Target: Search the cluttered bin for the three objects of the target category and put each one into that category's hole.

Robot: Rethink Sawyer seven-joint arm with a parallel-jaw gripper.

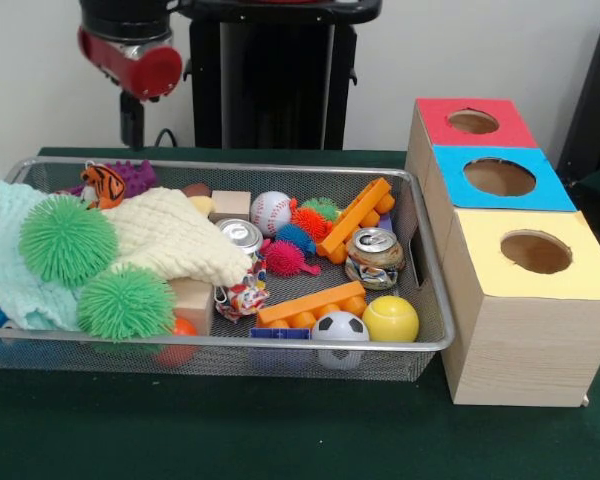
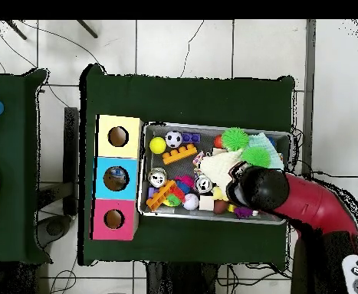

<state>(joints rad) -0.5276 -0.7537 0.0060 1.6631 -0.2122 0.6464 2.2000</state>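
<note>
The bin is a silver wire mesh tray full of toys; it also shows in the overhead view. It holds a baseball, a soccer ball, a yellow ball, two crushed cans and two orange bricks. Two green spiky balls lie on pale cloths. A wooden box beside the bin has a red hole, a blue hole and a yellow hole. My gripper hangs above the bin's far left corner, closed and empty.
A tiger toy and a purple spiky toy lie at the bin's far left. Wooden blocks and small spiky balls sit mid-bin. The red arm covers part of the bin from overhead. A second green table stands beside.
</note>
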